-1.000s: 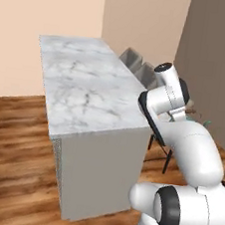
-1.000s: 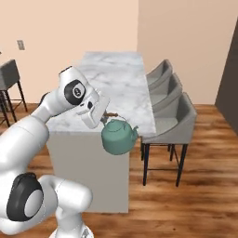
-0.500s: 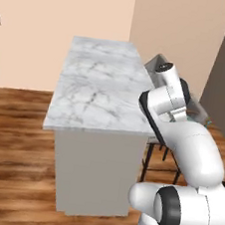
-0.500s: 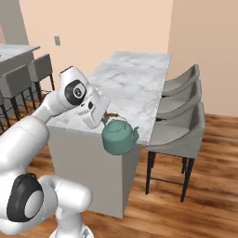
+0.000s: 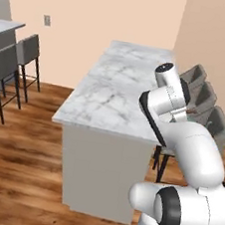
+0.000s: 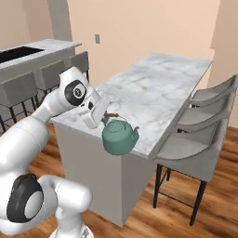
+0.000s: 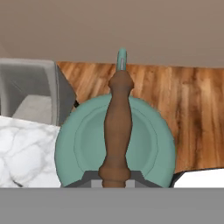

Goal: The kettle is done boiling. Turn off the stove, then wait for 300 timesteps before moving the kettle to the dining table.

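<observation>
The teal-green kettle [image 6: 120,137] hangs in the air off the near corner of the dining table [image 6: 158,88], level with its marble top. My gripper [image 6: 109,115] is shut on the kettle's brown arched handle [image 7: 117,127]. In the hand view the kettle's round body [image 7: 83,144] lies under the handle, with wood floor beyond it and a patch of marble [image 7: 22,148] at the lower left. The dark fingertips [image 7: 92,177] clamp the handle's base. In the left base view the table [image 5: 117,90] stretches ahead of the arm. The black stove [image 6: 14,54] sits on the island at far left.
Three grey chairs [image 6: 204,121] line the table's right side, also seen past my arm [image 5: 206,104]. Grey bar stools [image 5: 10,66] stand by the island [image 6: 42,49] on the left. Wood floor surrounds the table, and a beige wall with a switch [image 5: 47,20] rises behind.
Both base views have swung, so the base has turned and the table now lies more straight ahead, with island and stools coming into view. The kettle stays held in the same pose.
</observation>
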Available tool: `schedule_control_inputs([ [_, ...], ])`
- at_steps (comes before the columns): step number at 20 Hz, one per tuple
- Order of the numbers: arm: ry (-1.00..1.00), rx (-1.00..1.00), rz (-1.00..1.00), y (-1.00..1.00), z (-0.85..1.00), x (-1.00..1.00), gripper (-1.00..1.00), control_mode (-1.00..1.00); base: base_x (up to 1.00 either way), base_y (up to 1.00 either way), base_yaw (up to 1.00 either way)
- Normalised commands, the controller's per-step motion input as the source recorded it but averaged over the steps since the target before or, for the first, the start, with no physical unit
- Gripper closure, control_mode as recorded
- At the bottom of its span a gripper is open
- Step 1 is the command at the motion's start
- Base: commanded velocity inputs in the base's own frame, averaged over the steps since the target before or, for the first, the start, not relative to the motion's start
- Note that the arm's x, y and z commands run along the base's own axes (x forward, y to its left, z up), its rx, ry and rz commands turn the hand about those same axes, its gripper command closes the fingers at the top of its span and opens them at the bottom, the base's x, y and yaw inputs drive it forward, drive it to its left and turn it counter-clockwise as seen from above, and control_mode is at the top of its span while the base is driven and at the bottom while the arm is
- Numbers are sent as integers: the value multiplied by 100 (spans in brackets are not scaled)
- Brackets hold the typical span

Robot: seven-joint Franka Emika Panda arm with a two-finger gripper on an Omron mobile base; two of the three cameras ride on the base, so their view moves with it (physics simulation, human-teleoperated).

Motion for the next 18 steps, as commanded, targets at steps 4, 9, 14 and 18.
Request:
schedule_control_inputs([
  [4,0,0,0,0,0,0,100,100,24,-71,43],
  [9,0,0,0,0,0,0,100,100,17,-75,40],
  [14,0,0,0,0,0,0,100,100,7,-77,36],
  [18,0,0,0,0,0,0,100,100,5,-77,34],
])
